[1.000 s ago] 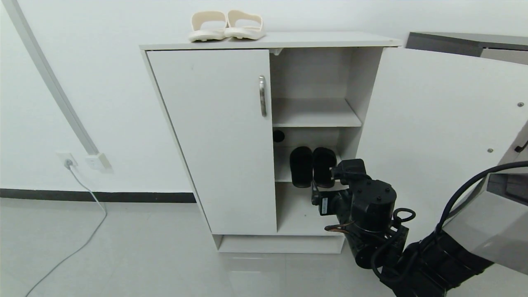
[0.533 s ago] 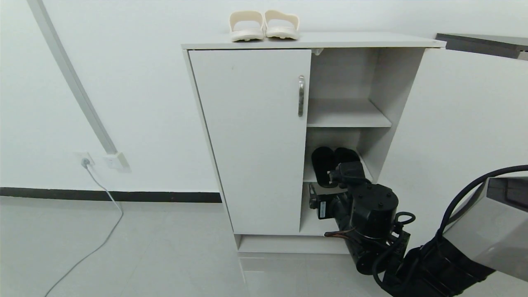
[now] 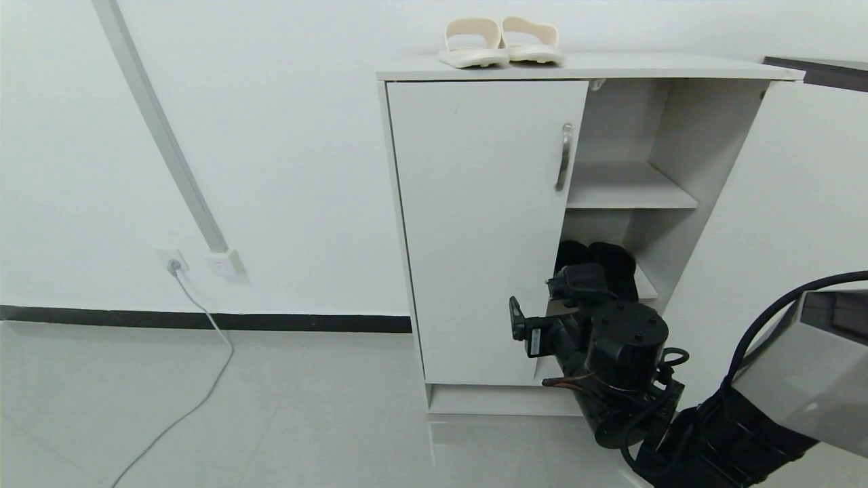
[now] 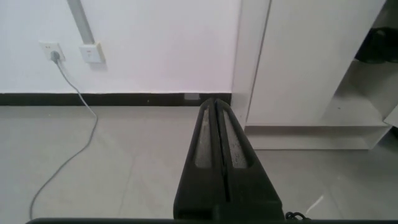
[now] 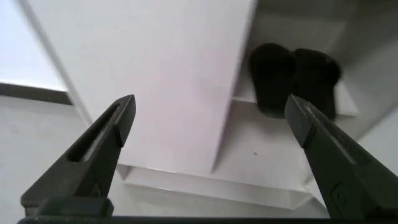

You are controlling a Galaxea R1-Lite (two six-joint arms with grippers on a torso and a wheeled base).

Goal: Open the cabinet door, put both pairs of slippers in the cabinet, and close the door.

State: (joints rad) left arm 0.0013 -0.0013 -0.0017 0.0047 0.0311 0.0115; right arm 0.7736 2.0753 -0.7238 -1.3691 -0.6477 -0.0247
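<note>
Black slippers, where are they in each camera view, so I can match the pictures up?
Head view: black slippers on the lower shelf, just right of the closed door.
Left wrist view: a dark shape at the frame's edge, on the shelf past that door.
Right wrist view: side by side on the shelf, beside the door's edge.
Shared landmark: the closed door.

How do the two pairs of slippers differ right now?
The black slippers lie inside the cabinet on a lower shelf; the cream slippers sit on top of it. The black slippers are partly hidden behind the closed door; the cream slippers are in full view. Both pairs lie side by side.
</note>
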